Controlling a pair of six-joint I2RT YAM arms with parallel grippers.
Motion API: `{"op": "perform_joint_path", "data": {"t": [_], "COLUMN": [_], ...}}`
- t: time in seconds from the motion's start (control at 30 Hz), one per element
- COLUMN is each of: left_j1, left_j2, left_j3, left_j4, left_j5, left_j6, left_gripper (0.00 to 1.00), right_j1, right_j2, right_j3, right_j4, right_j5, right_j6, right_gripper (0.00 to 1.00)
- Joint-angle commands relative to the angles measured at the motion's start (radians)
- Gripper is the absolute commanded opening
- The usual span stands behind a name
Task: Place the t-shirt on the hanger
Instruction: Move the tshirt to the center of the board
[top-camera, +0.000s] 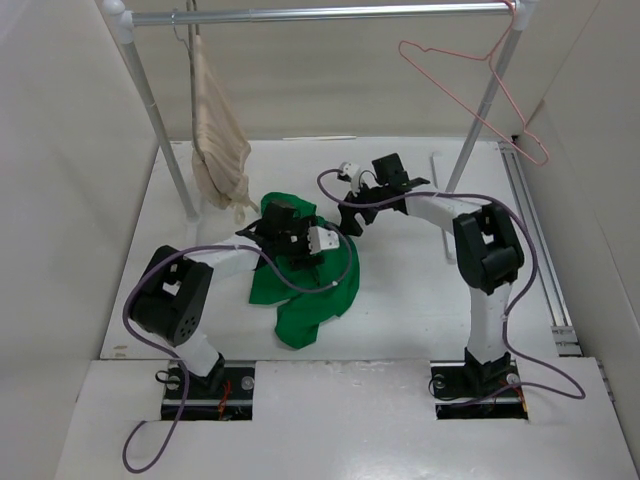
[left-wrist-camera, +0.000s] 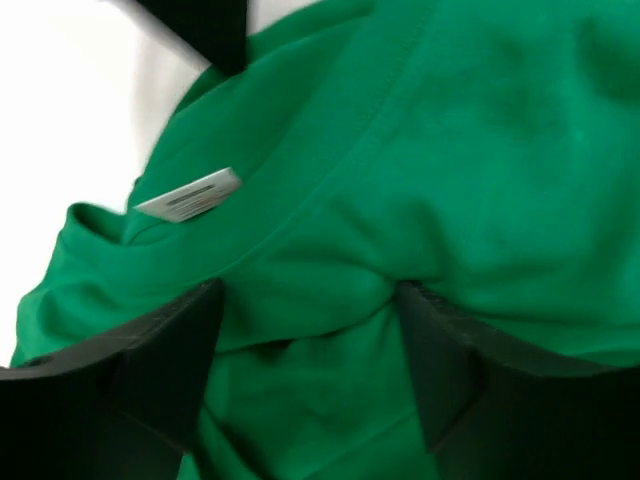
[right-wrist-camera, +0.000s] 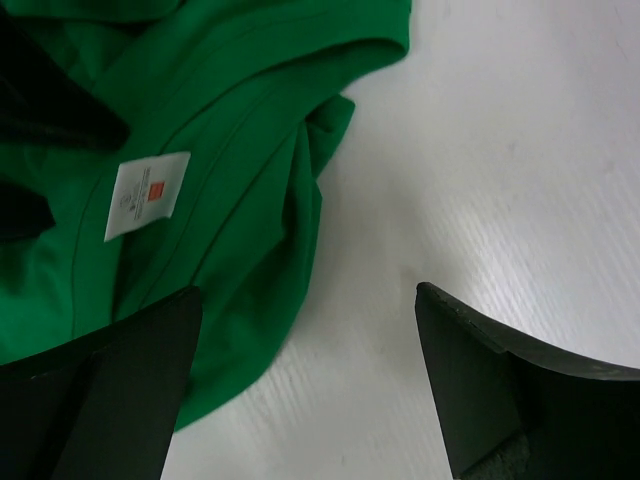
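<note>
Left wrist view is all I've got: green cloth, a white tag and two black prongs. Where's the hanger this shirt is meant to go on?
Observer: The pink hanger hangs at the right end of the rail, up behind the t-shirt.
Operator: Is the other arm doing anything?
Observer: The right gripper is open at the shirt's collar edge, with one finger over cloth and the other over bare table.
Operator: Anything else on that rail?
Observer: A beige cloth hangs near its left end.
</note>
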Motion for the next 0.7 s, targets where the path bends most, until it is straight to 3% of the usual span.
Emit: {"op": "perform_joint_path", "data": {"t": [0.0, 0.1, 0.13, 0.2, 0.33, 0.4, 0.43, 0.6, 0.63, 0.67], "left_j1": [-0.01, -0.019, -0.028, -0.029, -0.029, -0.029, -0.029, 0.025, 0.043, 0.059], "left_j2": [0.001, 0.001, 0.001, 0.001, -0.026, -0.052, -0.085, -0.236, -0.269, -0.33], "left_j3": [-0.005, -0.005, 0.005, 0.014, 0.014, 0.014, 0.014, -0.051, -0.06, -0.08], "left_j4": [0.041, -0.011, -0.02, -0.074, -0.185, -0.216, -0.249, -0.344, -0.368, -0.428], "left_j5": [-0.003, -0.013, -0.04, -0.051, -0.072, -0.082, -0.082, -0.016, 0.019, 0.051], "left_j6": [0.111, 0.157, 0.157, 0.169, 0.217, 0.217, 0.23, 0.275, 0.287, 0.309], "left_gripper": [0.59, 0.1, 0.0, 0.0, 0.0, 0.0, 0.0, 0.0, 0.03, 0.14], "right_j1": [-0.006, -0.006, -0.006, 0.005, 0.025, 0.025, 0.011, -0.044, -0.055, -0.055], "right_j2": [0.056, 0.119, 0.131, 0.165, 0.219, 0.231, 0.231, 0.13, 0.099, 0.038], "right_j3": [0.075, 0.088, 0.098, 0.111, 0.133, 0.133, 0.122, 0.059, 0.049, 0.039], "right_j4": [0.074, 0.114, 0.114, 0.126, 0.126, 0.126, 0.126, 0.126, 0.126, 0.11], "right_j5": [-0.111, -0.179, -0.198, -0.251, -0.326, -0.337, -0.326, -0.253, -0.242, -0.229], "right_j6": [-0.003, 0.02, 0.02, 0.02, 0.02, 0.02, 0.038, 0.026, 0.01, -0.035], "right_gripper": [0.91, 0.9, 0.86, 0.83, 0.61, 0.19, 0.03, 0.0, 0.0, 0.0]}}
